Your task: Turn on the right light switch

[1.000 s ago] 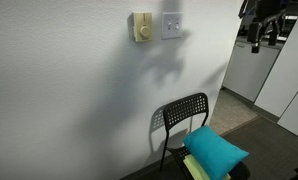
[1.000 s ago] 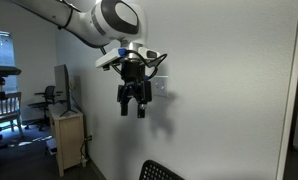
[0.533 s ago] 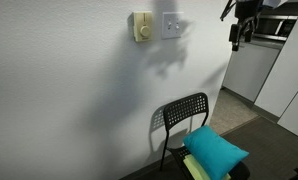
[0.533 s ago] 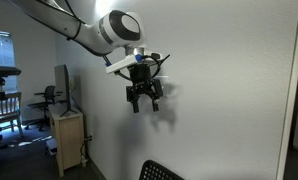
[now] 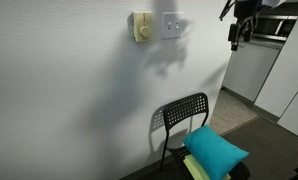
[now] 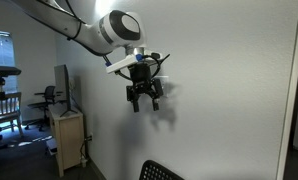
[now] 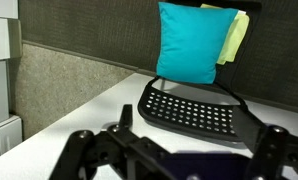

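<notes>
The right light switch [image 5: 171,24] is the right one of two toggles on a small white square plate high on the white wall. Just left of it is a cream-yellow plate with a round knob [image 5: 142,27]. In that exterior view my gripper [image 5: 235,38] hangs at the top right, at the switch's height and well to its right, apart from it. In an exterior view from along the wall, my gripper [image 6: 142,103] points down close to the wall and partly covers the switch plate. In the wrist view my gripper [image 7: 177,145] has its fingers [image 7: 81,145] spread wide and holds nothing.
A black perforated chair [image 5: 184,114] stands against the wall below the switches, with a teal cushion [image 5: 215,151] on its seat. Both show in the wrist view, chair [image 7: 194,112] and cushion [image 7: 194,40]. A cabinet [image 6: 67,135] and an office chair [image 6: 1,100] stand further back.
Since a second ago my gripper has moved along the wall toward the switch. It has not moved in the last half second.
</notes>
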